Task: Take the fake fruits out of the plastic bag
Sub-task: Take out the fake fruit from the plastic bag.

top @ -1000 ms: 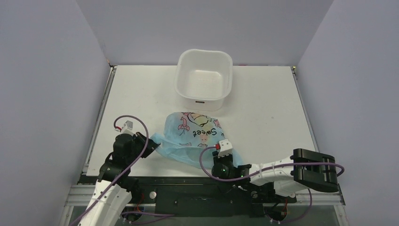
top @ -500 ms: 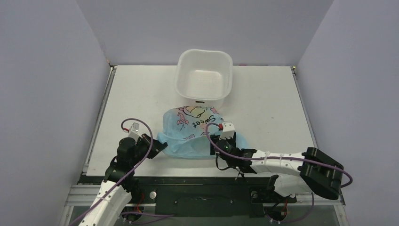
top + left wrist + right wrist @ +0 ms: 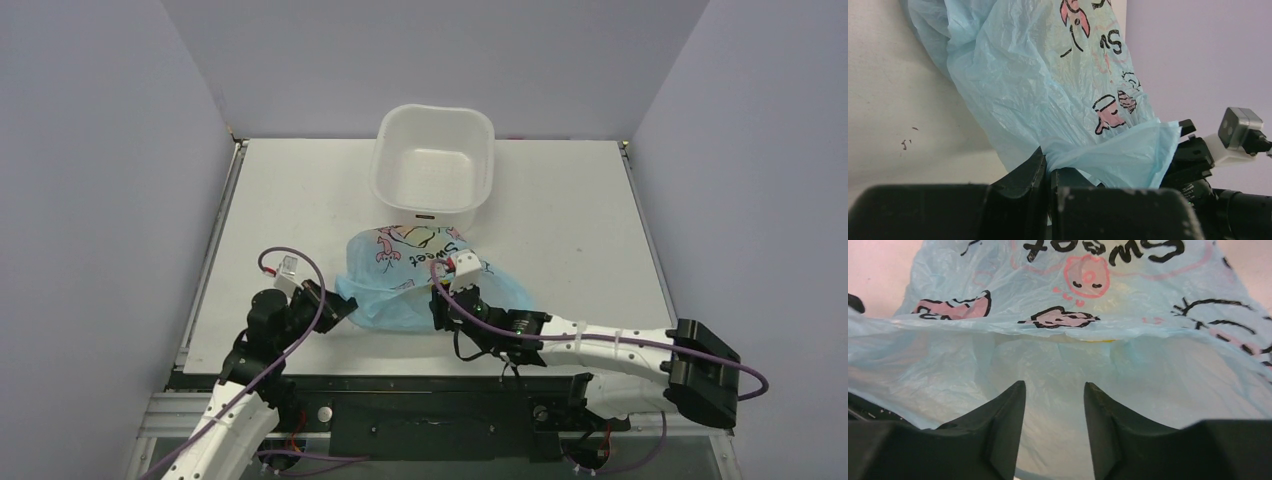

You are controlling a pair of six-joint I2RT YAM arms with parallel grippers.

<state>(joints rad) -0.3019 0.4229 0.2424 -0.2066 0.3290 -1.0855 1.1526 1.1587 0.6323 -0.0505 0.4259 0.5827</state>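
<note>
A: What is the left gripper (image 3: 1048, 167) doing, nearest the bases?

B: Its jaws are pressed together on a bunched fold of the plastic bag (image 3: 415, 272), at the bag's 8 o'clock corner.

A: And the right gripper (image 3: 1054, 390)?

B: Its fingers are spread and hold nothing. It sits at the bag's near edge, around 6 o'clock, facing the open mouth.

A: Any fake fruits showing?

B: Only a sliver of yellow (image 3: 1094, 340) under the bag's lip; I cannot tell which fruit it is. The rest is hidden behind the blue film.

A: Where does the bag lie?

B: On the table (image 3: 570, 220), printed side up, just beside the white tub (image 3: 432, 112), which stands at its 12 o'clock.
</note>
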